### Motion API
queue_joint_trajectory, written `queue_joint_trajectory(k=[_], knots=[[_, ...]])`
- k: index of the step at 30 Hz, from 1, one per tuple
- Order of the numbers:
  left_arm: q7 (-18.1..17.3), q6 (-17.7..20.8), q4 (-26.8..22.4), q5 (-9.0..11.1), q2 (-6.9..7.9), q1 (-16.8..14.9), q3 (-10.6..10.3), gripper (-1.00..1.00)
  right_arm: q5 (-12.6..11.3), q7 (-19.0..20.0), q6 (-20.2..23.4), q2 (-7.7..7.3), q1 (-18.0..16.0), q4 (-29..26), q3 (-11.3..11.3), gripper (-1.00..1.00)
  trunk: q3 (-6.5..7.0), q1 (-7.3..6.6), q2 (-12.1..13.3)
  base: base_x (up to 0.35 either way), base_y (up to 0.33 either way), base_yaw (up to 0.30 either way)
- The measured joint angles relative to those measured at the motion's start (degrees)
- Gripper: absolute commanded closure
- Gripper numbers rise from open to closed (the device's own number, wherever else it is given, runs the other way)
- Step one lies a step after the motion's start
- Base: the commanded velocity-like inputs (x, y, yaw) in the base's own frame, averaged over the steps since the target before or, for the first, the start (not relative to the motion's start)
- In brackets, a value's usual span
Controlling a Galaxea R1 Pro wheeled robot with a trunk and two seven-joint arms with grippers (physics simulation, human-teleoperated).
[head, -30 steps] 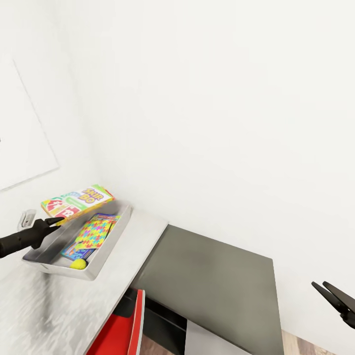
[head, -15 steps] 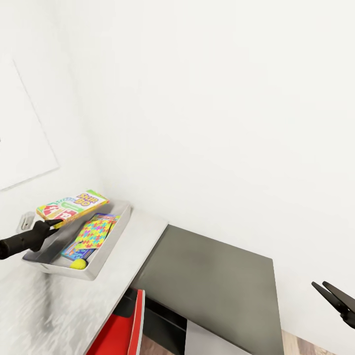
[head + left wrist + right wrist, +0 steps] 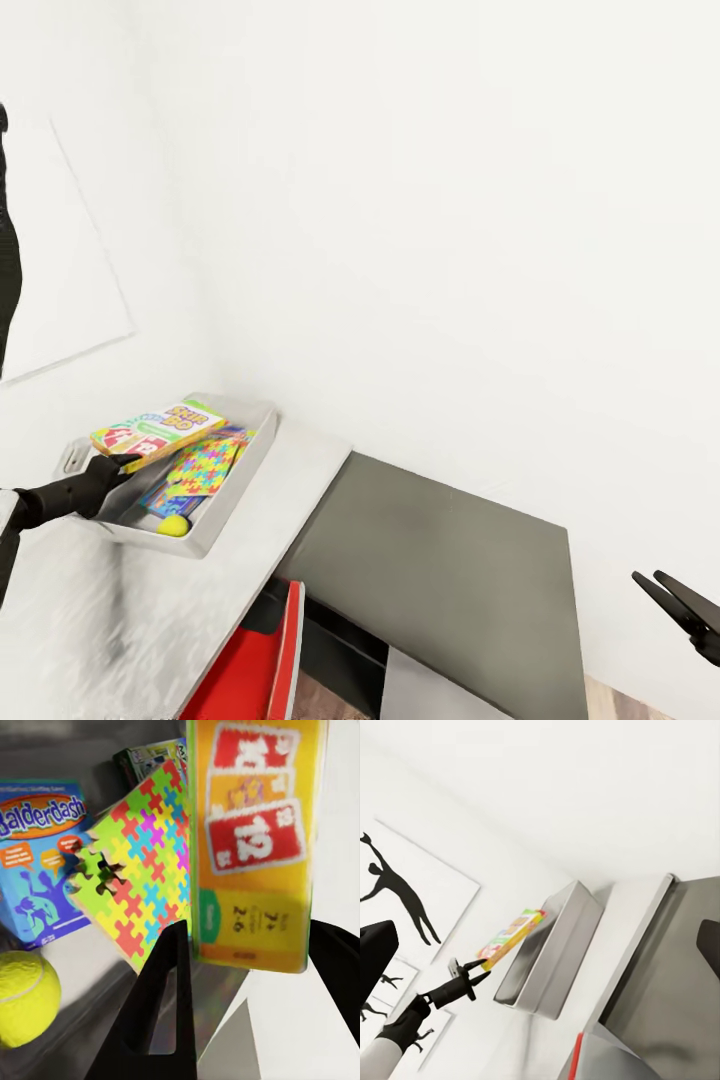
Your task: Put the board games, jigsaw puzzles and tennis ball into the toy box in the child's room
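- Grey metal formed the toy box (image 3: 238, 480), which sat on the pale table (image 3: 230, 590) at the far left, close to the white wall.
- The left end effector (image 3: 128, 461) had its fingers closed on the near edge of the Skip-Bo board game (image 3: 158, 431), holding it tilted above the box's left side.
- From the left wrist camera, the board game (image 3: 255, 840) stood between the two dark fingers (image 3: 169, 975), its yellow face with red cards plainly readable, though a little blurred.
- Inside the toy box lay a bright jigsaw puzzle (image 3: 205, 466), tilted with one edge raised.
- A blue Balderdash board game (image 3: 41, 859) lay flat to the left of the puzzle in the left wrist picture, and another box (image 3: 154, 757) showed behind it; its kind could not be told.
- The yellow tennis ball (image 3: 173, 524) rested in the near corner of the box, just beside the blue game.
- The right end effector (image 3: 668, 597) hung at the right, well apart from the box, its fingers spread in a narrow V with nothing between them.
- A dark grey surface (image 3: 440, 570) adjoined the table on the right, and a red chair (image 3: 255, 665) stood near, below the table's edge.
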Motion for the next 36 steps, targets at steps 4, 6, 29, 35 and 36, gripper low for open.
queue_joint_trajectory(k=[4, 6, 29, 35, 36], knots=[[0.55, -0.15, -0.02, 0.16, -0.25, -0.28, 0.03, 1.00, 0.06, -0.03, -0.05, 0.06, -0.02, -0.01, 0.18, -1.00, -0.32, 0.00, 0.00, 0.000, 0.000, 0.137], [0.67, -0.17, -0.05, 0.52, -0.56, -0.91, 0.01, 1.00, 0.06, -0.06, -0.05, 0.06, -0.01, 0.00, 0.22, -1.00, -0.49, 0.00, 0.00, 0.000, 0.000, 0.137], [1.07, 0.65, -0.45, 2.26, -1.55, -2.56, -0.11, 1.00, 0.01, 0.09, -0.06, 0.07, 0.01, -0.02, -0.05, -1.00, -0.88, 0.00, -0.01, 0.000, 0.000, -0.092], [1.05, 0.65, -0.46, 2.48, -1.58, -2.55, -0.11, 1.00, 0.01, 0.04, -0.06, 0.07, -0.01, 0.00, 0.01, -1.00, -0.88, 0.00, -0.01, 0.000, 0.000, -0.030], [1.05, 0.66, -0.44, 2.48, -1.60, -2.55, -0.11, 1.00, 0.03, 0.03, -0.06, 0.07, 0.00, -0.02, 0.04, -1.00, -0.88, 0.00, -0.01, 0.000, 0.000, -0.007]])
